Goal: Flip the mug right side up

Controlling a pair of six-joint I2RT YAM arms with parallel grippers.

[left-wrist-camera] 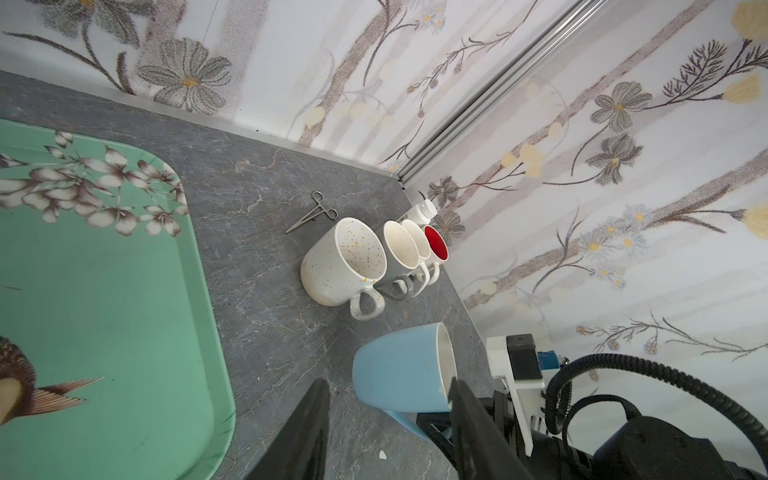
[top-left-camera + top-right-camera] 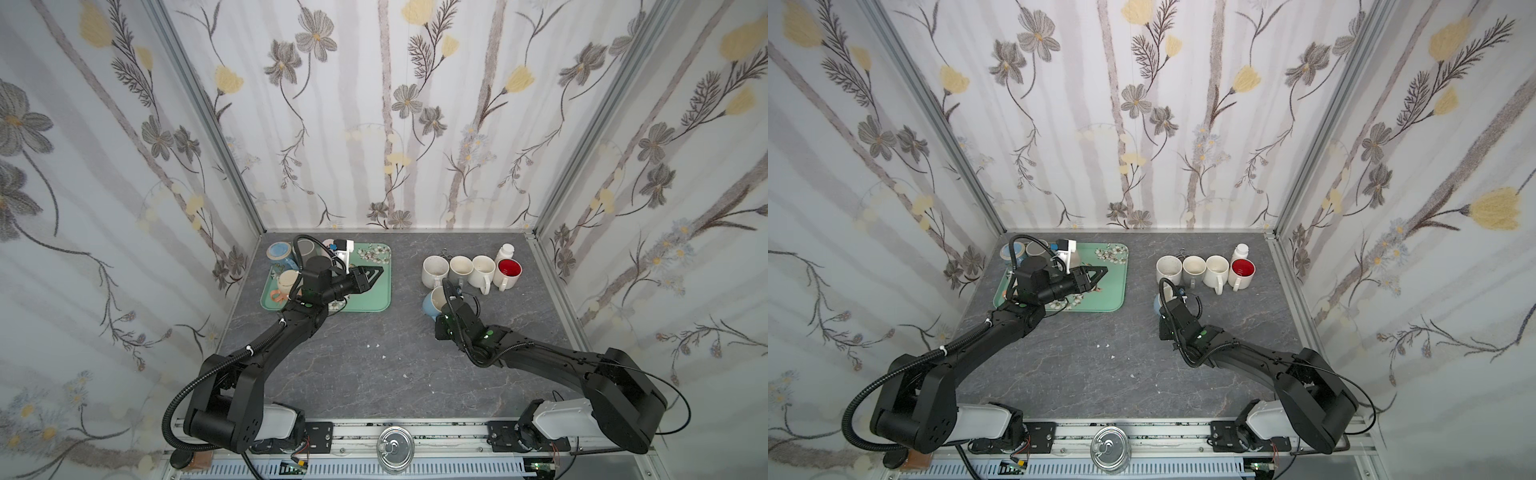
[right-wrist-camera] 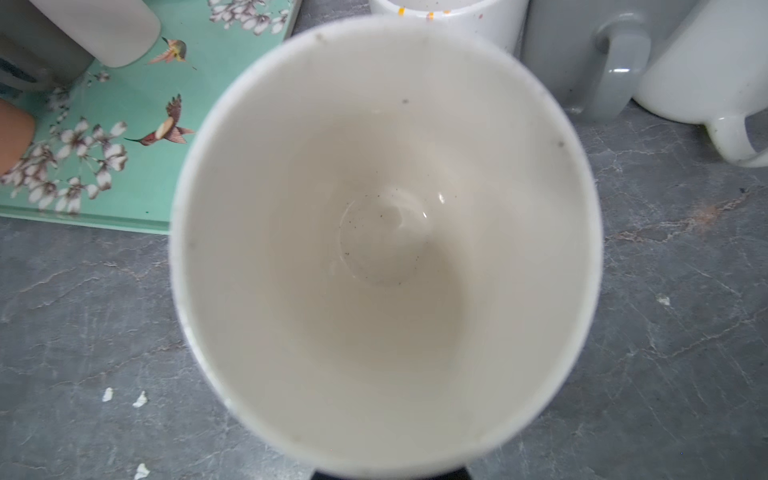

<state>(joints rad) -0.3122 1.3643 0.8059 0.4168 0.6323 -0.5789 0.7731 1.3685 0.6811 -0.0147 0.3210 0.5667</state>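
The right pincer (image 1: pixel 430 422) is closed narrow on the handle (image 1: pixel 397 417) of the blue mug (image 1: pixel 399 370). The mug is tilted well over, its mouth facing back toward the pincer's own wrist and its base pointing away. Whether it touches the table (image 1: pixel 266 249) beneath the pincer I cannot tell.

The hold is on the handle alone, so the likeliest trouble is the mug swinging or slipping round in the jaws as the wrist turns, since the heavy body hangs off to one side of the grip. Just beyond the pincer stands a row of other mugs (image 2: pixel 471 270), the speckled mug (image 1: pixel 345 262) nearest, and a wide swing could knock it. Letting go before the base sits flat would probably let the mug roll.

The left pincer (image 2: pixel 374 277) hovers with the tray (image 1: pixel 124 291) beneath it, partly spread and empty, well apart from the mug.
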